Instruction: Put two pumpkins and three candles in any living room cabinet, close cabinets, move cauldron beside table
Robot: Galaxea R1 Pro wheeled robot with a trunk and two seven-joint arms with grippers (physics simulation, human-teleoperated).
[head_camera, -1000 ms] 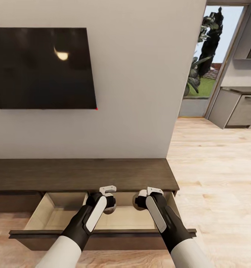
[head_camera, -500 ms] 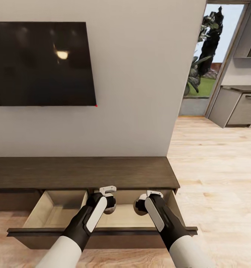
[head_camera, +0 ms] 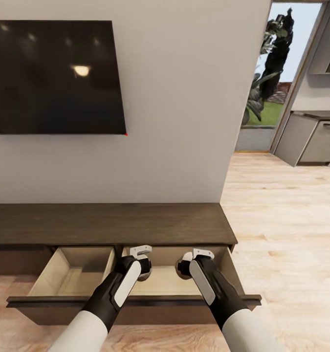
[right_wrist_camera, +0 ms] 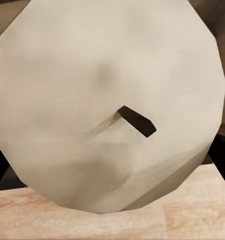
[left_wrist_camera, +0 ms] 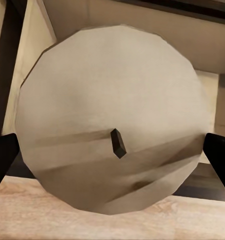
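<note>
Head view | cabinet [head_camera: 111,225] along far wall, drawer [head_camera: 135,305] pulled out | left gripper [head_camera: 141,254] clamps candle [left_wrist_camera: 112,120] above drawer, right gripper [head_camera: 198,255] clamps second candle [right_wrist_camera: 110,100] | risk: releasing near drawer's front edge drops one onto floor [head_camera: 282,220].

Wall [head_camera: 174,98]: plain off-white, flat finish. Television [head_camera: 55,77]: 1 black screen mounted on the wall, a lamp's glare reflected near its middle. Floor [head_camera: 282,215]: pale wood planks. Doorway [head_camera: 275,73]: glazed opening to the right of the wall, showing dark foliage, green lawn and bright sky. Kitchen units [head_camera: 314,139]: grey fronts under a grey counter, beyond the doorway's right edge. Light: even, daylight from the opening.
</note>
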